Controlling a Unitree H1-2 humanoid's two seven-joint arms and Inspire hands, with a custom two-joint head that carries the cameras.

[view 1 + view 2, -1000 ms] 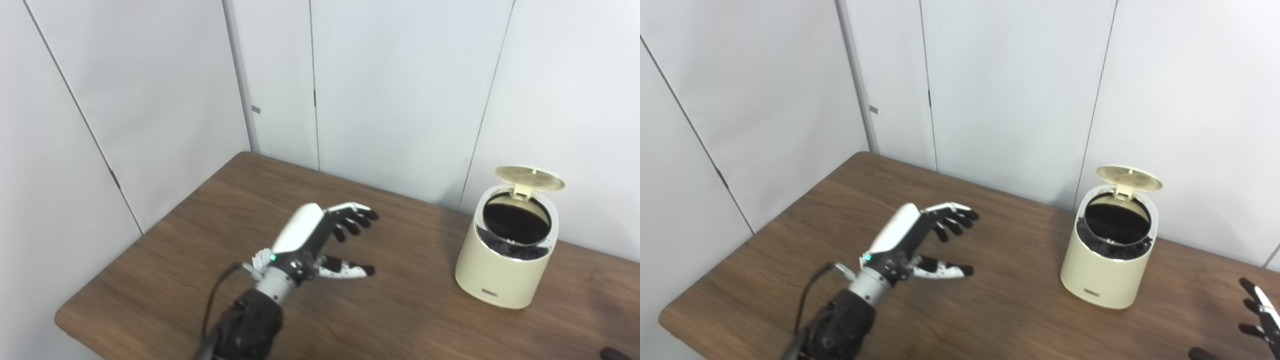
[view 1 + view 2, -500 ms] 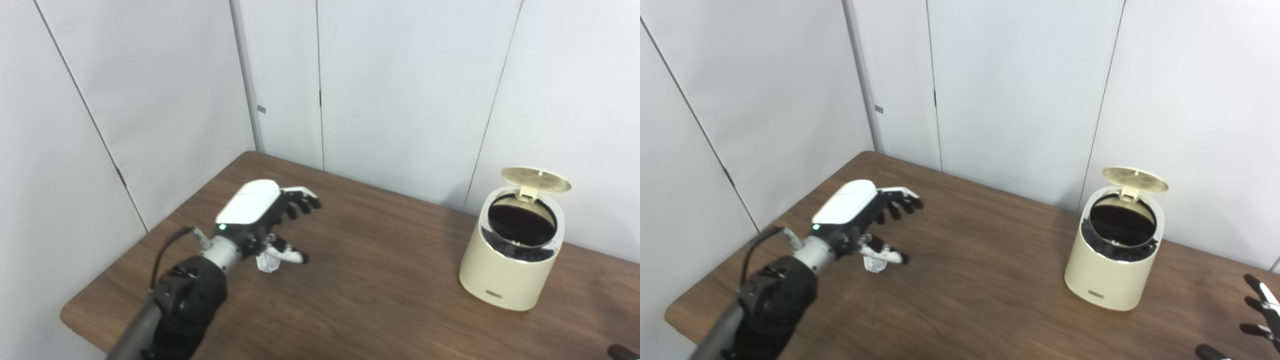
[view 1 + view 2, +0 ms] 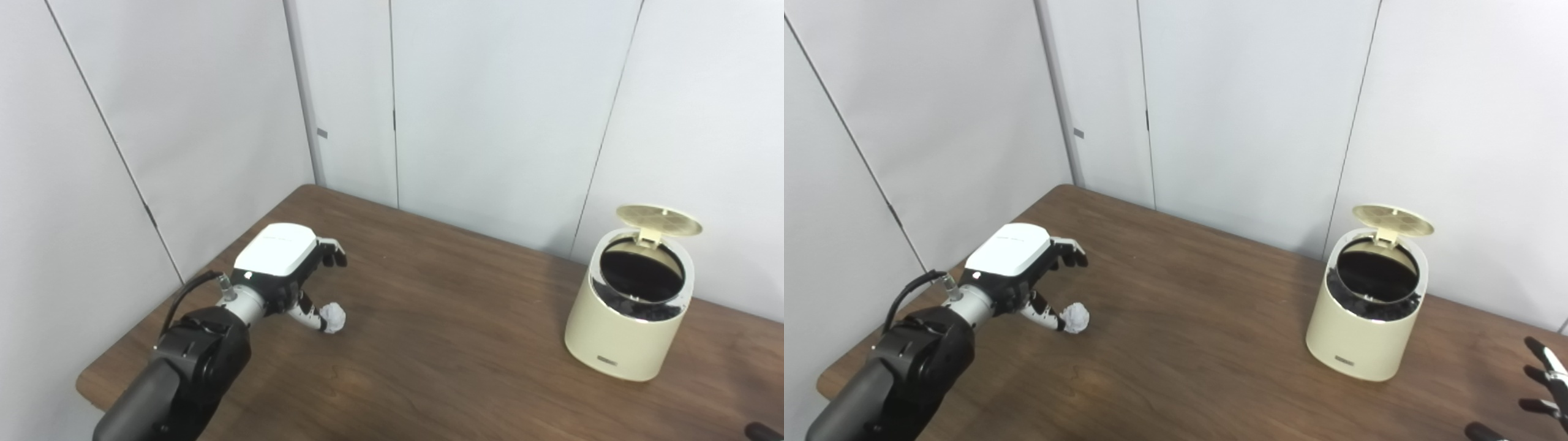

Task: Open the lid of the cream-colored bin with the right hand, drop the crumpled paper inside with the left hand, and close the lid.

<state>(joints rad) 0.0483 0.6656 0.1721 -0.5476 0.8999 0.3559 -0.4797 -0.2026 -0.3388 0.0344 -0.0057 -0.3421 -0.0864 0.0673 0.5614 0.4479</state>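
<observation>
The cream-colored bin (image 3: 625,331) stands on the right of the table, its round lid (image 3: 658,219) tipped up at the back and its dark inside showing. A white crumpled paper ball (image 3: 334,316) lies on the table at the left. My left hand (image 3: 285,269) hovers just left of the ball, palm down, fingers curled and only partly open; the thumb tip reaches the ball, and I cannot tell whether it touches. My right hand (image 3: 1543,383) shows only at the bottom right corner of the right eye view, fingers apart, holding nothing.
The brown wooden table (image 3: 441,343) meets white wall panels (image 3: 490,110) behind and to the left. Its left corner edge lies just beyond my left forearm (image 3: 184,361).
My left hand has swung left and back from the table's middle to beside the paper ball, turning palm down. The ball now shows in front of the thumb. The bin stays open.
</observation>
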